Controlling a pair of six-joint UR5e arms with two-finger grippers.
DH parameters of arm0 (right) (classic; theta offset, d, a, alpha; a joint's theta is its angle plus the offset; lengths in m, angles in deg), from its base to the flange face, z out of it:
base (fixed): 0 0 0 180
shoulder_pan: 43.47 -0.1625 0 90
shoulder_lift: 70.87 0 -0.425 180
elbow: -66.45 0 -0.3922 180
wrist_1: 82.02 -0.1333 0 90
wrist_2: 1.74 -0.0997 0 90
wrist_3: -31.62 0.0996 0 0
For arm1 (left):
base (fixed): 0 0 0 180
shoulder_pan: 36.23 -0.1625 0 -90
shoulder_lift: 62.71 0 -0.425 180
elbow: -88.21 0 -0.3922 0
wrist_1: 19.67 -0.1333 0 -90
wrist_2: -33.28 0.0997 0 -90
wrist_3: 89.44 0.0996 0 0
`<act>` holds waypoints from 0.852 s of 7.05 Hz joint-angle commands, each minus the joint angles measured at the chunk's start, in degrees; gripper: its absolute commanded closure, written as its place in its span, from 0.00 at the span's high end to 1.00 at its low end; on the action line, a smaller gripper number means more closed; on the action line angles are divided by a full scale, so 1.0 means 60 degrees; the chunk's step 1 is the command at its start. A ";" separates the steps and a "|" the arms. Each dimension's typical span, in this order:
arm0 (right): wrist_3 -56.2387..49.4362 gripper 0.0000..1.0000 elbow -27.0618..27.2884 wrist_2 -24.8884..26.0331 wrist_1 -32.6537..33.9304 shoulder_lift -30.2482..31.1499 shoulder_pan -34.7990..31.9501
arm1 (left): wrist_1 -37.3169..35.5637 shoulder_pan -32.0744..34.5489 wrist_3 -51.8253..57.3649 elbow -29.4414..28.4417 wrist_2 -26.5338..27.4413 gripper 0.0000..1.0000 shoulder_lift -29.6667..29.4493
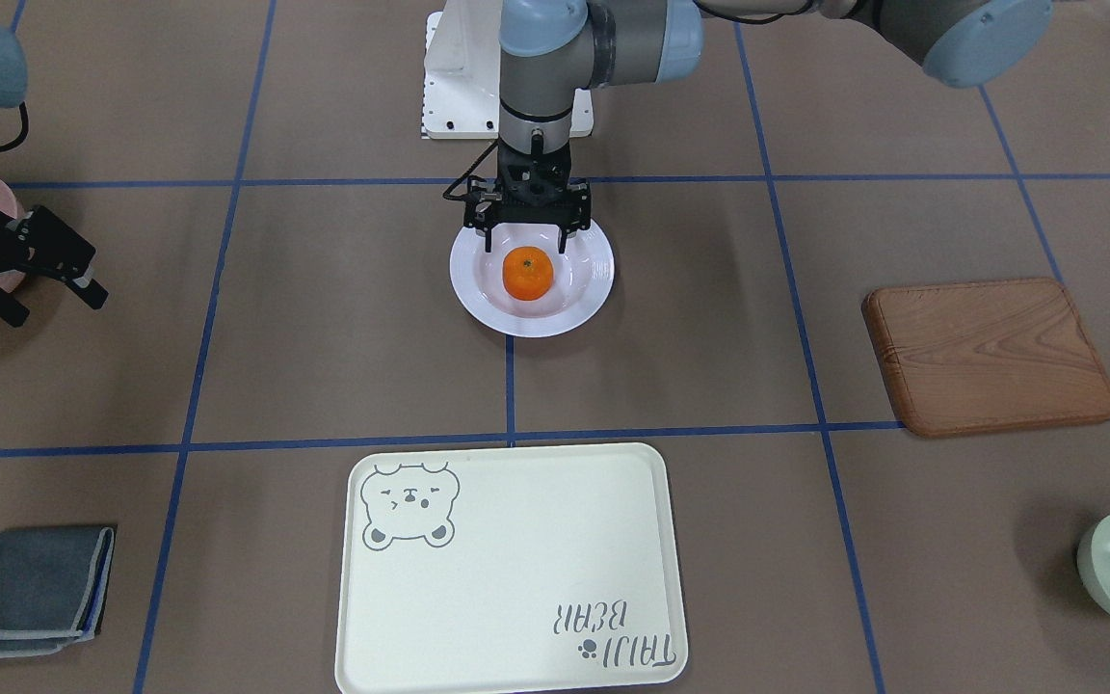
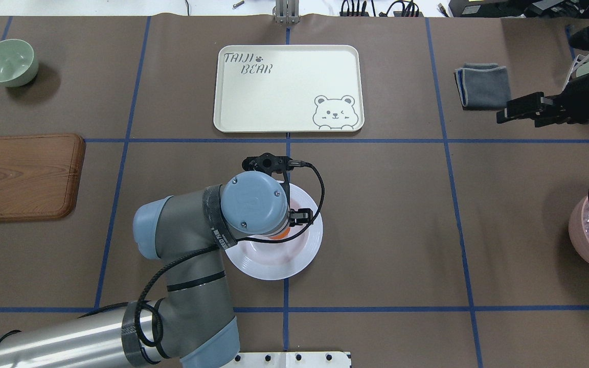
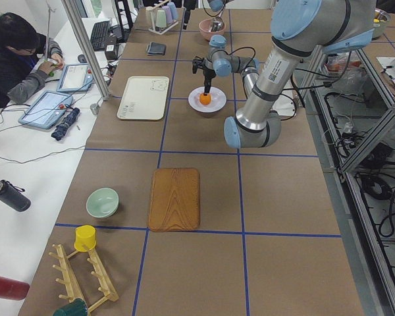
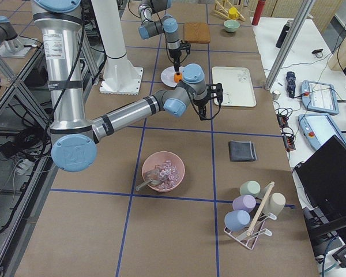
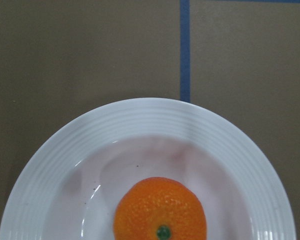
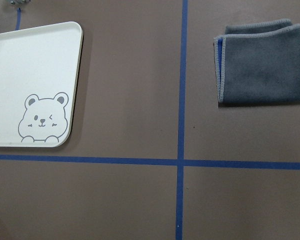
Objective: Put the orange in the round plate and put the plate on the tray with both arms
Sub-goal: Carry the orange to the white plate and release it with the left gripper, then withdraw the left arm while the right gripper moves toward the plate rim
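The orange point(image 1: 528, 274) sits in the well of the round plate point(image 1: 478, 306), so the first half of the job looks done. The left tool point(image 1: 528, 239) hangs just above the fruit with its fingers spread apart, gripping nothing. In the front-facing view the right tool point(image 1: 54, 301) is well apart at 9 o'clock of the plate, also spread and empty, and the tray point(image 1: 536, 540) lies at 6 o'clock, with bare tabletop point(image 1: 709, 337) between.

The risk lies in the two-armed lift. The glossy ribbed rim gives each tool a thin, slippery hold. If one side rises first, the plate probably tilts and the orange rolls out. A left tool that drops too low could also knock the fruit.
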 commanded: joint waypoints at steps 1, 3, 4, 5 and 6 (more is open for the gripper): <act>0.1947 0.98 0.0036 0.1209 -0.0453 -0.0400 0.1192 | -0.0123 0.1309 0.1359 0.0913 -0.1205 0.99 0.0968; 0.3809 1.00 0.0080 0.3422 -0.0882 -0.0969 0.2936 | -0.0108 0.2728 0.3959 0.1358 -0.1778 0.99 0.2317; 0.4746 0.99 0.0080 0.4359 -0.0882 -0.1365 0.3698 | -0.0065 0.3650 0.5394 0.1358 -0.2376 0.99 0.2933; 0.5756 0.98 0.0094 0.5456 -0.0882 -0.1760 0.4503 | -0.0006 0.4602 0.6873 0.1344 -0.3006 0.99 0.3591; 0.6288 0.98 0.0370 0.6351 -0.0853 -0.1836 0.5207 | 0.0009 0.5612 0.8222 0.1286 -0.3577 0.99 0.4279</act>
